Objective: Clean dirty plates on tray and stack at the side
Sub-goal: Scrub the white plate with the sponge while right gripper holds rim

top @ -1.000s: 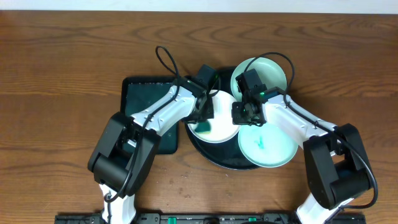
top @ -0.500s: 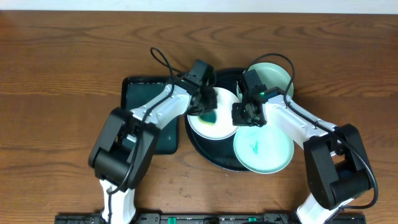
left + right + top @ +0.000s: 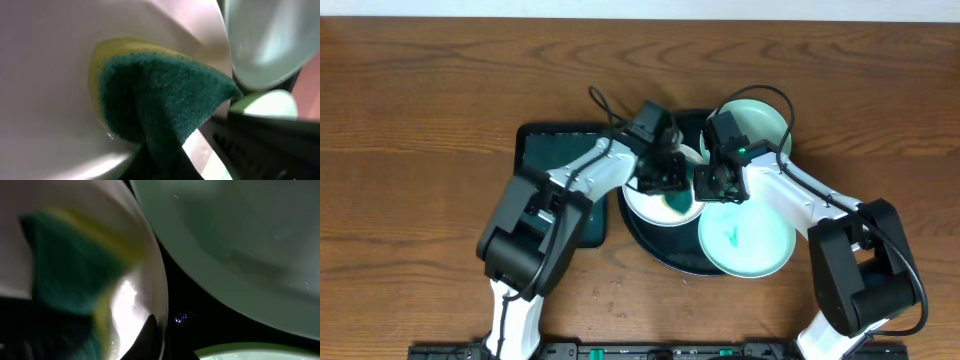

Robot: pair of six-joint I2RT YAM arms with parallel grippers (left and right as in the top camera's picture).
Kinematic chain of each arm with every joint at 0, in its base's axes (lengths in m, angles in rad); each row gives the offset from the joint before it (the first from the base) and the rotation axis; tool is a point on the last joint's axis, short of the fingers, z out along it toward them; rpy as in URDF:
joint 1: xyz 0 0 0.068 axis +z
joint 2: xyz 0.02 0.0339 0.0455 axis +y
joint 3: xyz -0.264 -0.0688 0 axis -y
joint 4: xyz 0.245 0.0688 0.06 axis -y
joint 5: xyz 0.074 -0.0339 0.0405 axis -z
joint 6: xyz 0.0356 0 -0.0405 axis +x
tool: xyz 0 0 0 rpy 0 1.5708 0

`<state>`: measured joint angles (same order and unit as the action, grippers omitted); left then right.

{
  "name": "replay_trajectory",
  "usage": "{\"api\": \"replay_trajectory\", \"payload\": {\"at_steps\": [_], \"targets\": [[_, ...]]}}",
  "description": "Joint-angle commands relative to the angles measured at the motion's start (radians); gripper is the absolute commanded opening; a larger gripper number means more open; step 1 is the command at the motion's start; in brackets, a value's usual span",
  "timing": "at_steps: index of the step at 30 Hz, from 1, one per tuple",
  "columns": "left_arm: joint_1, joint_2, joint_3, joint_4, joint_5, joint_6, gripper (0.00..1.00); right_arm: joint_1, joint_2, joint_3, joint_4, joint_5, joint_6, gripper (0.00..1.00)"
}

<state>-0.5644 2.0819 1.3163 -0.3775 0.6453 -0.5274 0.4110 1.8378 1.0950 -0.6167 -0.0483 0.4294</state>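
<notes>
A brown wooden table (image 3: 420, 100) is filling almost the whole overhead view, its grain running in long wavy bands from the left edge to the right edge. Beyond the far edge a narrow pale strip (image 3: 470, 8) is showing, and whether it is wall or floor is not coming clear. A black rail (image 3: 650, 352) is lying along the middle of the near edge, carrying small green marks. Soft, even light is falling from above, warming the far corners to a mid-brown and casting only faint, blurred shadows. A few pale scuffs (image 3: 620, 282) are dotting the wood close to the near edge. In the left wrist view a sliver of the same reddish wood is showing at the right.
</notes>
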Motion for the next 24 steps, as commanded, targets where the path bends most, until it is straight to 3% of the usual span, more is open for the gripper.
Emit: {"api": "replay_trajectory", "payload": {"at_steps": [1,8,15,20,24], "targets": [[-0.049,0.061,-0.032,-0.077,-0.03,0.008,0.07,0.01,0.026,-0.012,-0.009,-0.009,-0.018,0.01],[-0.017,0.056,0.0,-0.328,-0.613,-0.102,0.07,0.01,0.026,-0.012,-0.014,-0.009,-0.018,0.01],[-0.014,0.027,0.078,-0.483,-0.923,-0.103,0.07,0.01,0.026,-0.012,-0.012,-0.009,-0.018,0.01],[-0.014,0.027,0.122,-0.515,-1.027,-0.095,0.07,0.01,0.026,-0.012,-0.011,-0.009,-0.018,0.01],[-0.015,0.027,0.12,-0.475,-0.884,-0.095,0.07,0.01,0.026,-0.012,-0.012,-0.009,-0.018,0.01]]}}
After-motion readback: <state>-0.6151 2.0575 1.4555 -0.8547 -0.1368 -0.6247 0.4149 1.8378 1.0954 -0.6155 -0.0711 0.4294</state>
